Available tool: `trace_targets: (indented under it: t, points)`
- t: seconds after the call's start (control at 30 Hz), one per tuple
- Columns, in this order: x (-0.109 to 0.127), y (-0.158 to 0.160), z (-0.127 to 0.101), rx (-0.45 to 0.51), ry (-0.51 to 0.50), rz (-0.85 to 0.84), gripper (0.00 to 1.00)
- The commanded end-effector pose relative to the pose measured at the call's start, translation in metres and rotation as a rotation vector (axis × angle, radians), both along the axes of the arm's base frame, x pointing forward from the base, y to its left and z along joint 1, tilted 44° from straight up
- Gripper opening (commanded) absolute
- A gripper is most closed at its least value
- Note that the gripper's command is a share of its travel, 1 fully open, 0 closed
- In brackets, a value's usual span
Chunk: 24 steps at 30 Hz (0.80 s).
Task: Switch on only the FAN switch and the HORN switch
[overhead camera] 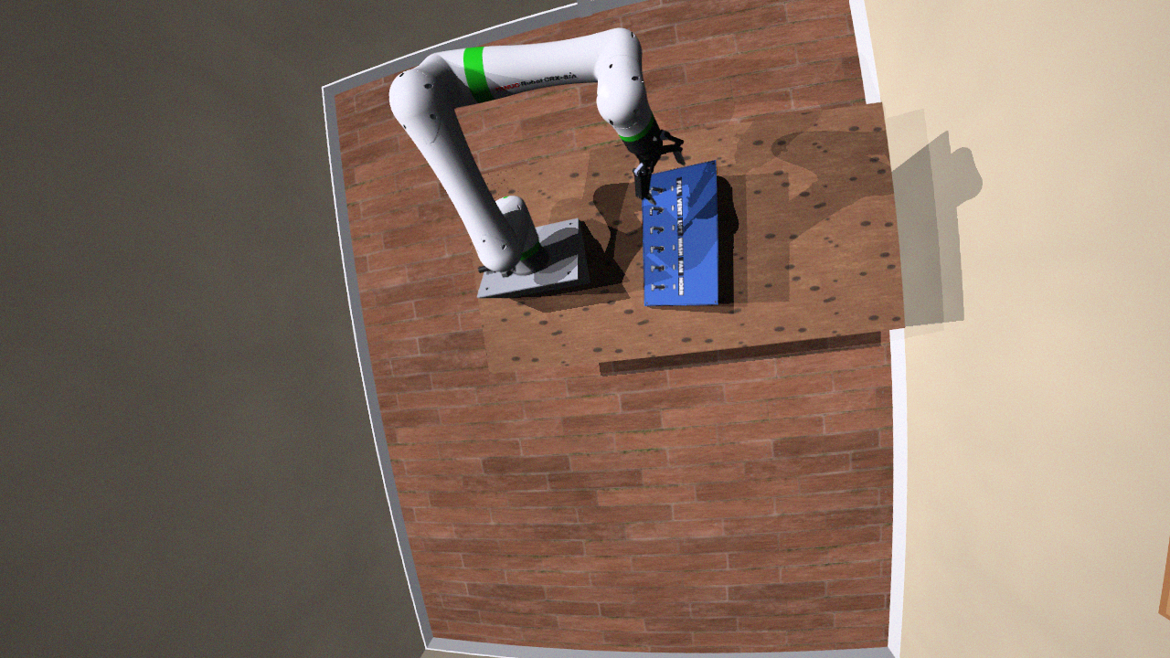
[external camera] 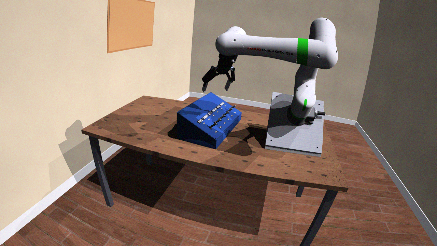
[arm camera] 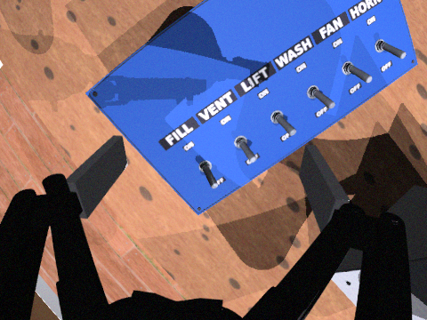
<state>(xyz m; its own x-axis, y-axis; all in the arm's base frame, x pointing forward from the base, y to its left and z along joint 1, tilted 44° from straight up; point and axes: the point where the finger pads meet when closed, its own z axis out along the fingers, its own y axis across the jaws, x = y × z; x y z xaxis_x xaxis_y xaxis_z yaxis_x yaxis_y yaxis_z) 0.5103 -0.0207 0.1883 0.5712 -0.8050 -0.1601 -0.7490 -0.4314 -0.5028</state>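
The blue console (external camera: pixel 209 122) is seen resting on the wooden worktop (external camera: pixel 128 122), well below the tool (external camera: pixel 216 84), which is spread fully open with nothing held. Along the panel, levers labelled FILL, VENT, LIFT and WASH are followed by the FAN switch (arm camera: pixel 358 71) and HORN switch (arm camera: pixel 390 49), both tilted toward their OFF marks.

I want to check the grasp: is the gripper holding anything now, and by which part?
Nothing is held. The gripper hangs open above the blue console, its fingers spread wide and touching no switch.
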Motion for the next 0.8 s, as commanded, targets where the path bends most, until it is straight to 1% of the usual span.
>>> trace_targets:
  t: [0.0,0.03,0.07,0.13,0.17,0.23,0.27,0.3,0.33,0.4,0.43,0.47,0.53,0.57,0.63,0.77]
  points:
    - [-0.014,0.023,-0.002,0.009,-0.108,0.135,1.0]
    - [-0.014,0.023,-0.002,0.009,-0.108,0.135,1.0]
    - [-0.022,0.036,-0.003,0.004,-0.164,0.2,1.0]
    - [-0.022,0.036,-0.003,0.004,-0.164,0.2,1.0]
    - [-0.029,0.047,-0.005,-0.001,-0.217,0.259,1.0]
    - [-0.029,0.047,-0.005,-0.001,-0.217,0.259,1.0]
    - [-0.035,0.057,-0.006,-0.008,-0.267,0.312,1.0]
    - [-0.035,0.057,-0.006,-0.008,-0.267,0.312,1.0]
    - [-0.041,0.066,-0.007,-0.015,-0.312,0.356,1.0]
    - [-0.041,0.066,-0.007,-0.015,-0.312,0.356,1.0]
    - [-0.046,0.073,-0.008,-0.022,-0.351,0.394,1.0]
    - [-0.046,0.073,-0.008,-0.022,-0.351,0.394,1.0]
    - [-0.053,0.083,-0.009,-0.035,-0.409,0.447,1.0]
    - [-0.053,0.083,-0.009,-0.035,-0.409,0.447,1.0]
    - [-0.057,0.089,-0.01,-0.042,-0.44,0.475,1.0]
    - [-0.059,0.09,-0.011,-0.045,-0.45,0.483,1.0]
